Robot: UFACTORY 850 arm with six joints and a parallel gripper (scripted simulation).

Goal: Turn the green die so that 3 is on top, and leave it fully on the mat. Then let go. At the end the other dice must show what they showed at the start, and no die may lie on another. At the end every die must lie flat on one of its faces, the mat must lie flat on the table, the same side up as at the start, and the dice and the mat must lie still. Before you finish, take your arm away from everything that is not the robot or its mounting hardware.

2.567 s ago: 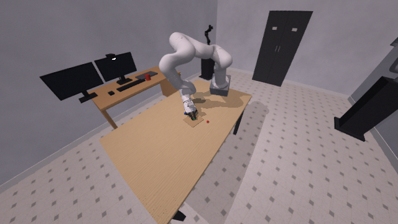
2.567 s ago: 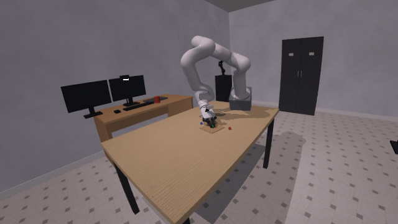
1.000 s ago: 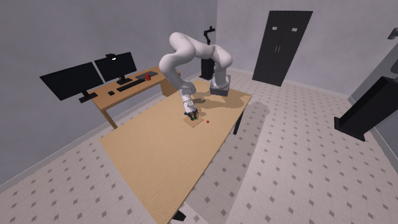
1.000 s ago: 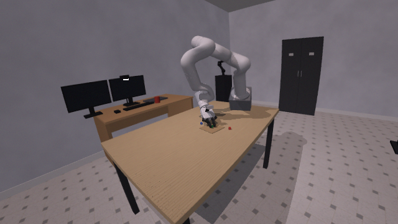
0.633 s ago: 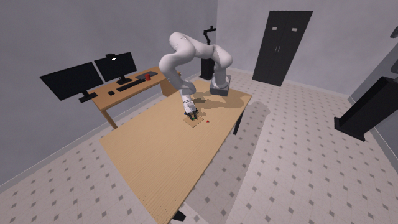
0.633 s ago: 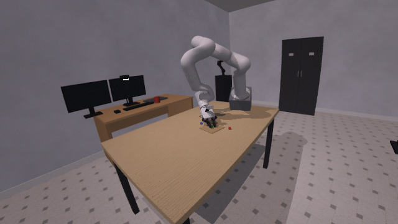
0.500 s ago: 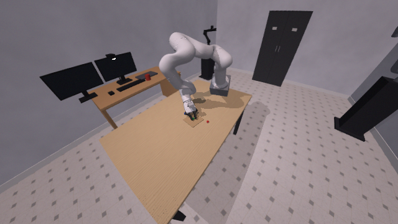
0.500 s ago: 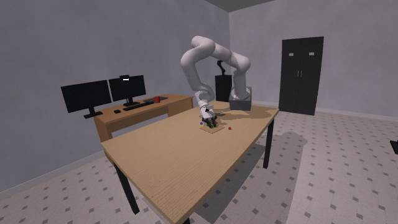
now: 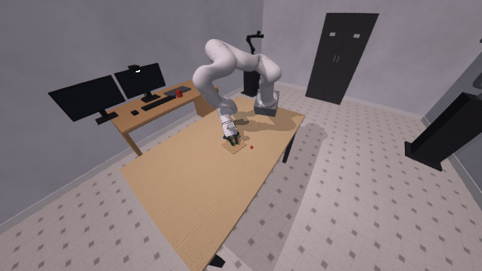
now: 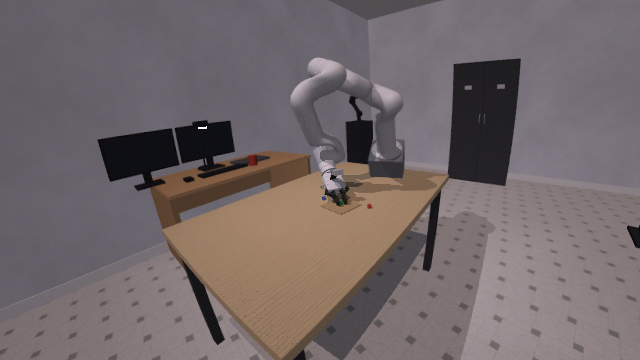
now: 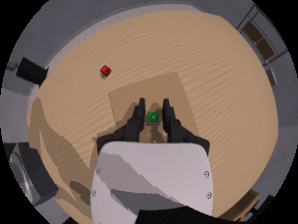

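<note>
Counter (image 9: 181, 181) (image 10: 280, 240) (image 11: 225, 65): largest surface; its long near side edge and far corner lie well apart from the mat. A broad stretch of bare wood runs from the mat toward the near end in the exterior view. Desk (image 9: 132, 122) (image 10: 230, 180) stands beyond the opposite side.

Arm (image 9: 222, 60) (image 10: 320, 95): rises from its base (image 9: 260, 109) (image 10: 385, 169) at the far end, arches high, then drops steeply to the work spot, wrist slightly tilted.

Gripper (image 9: 234, 144) (image 10: 341, 203) (image 11: 153, 105): points down over the mat; fingers partly spread, pinching nothing, with a gap on each side of the green die in the wrist view.

Mat (image 9: 234, 150) (image 10: 341, 210) (image 11: 170, 82): square, flat.

Dice: green die (image 9: 234, 143) (image 10: 341, 203) (image 11: 153, 117) on the mat, between the fingers, inside the mat's edges; top number unreadable. Red die (image 9: 251, 147) (image 10: 369, 206) (image 11: 105, 70) off the mat, near it. Blue die (image 10: 324, 198) near the mat's opposite side.
</note>
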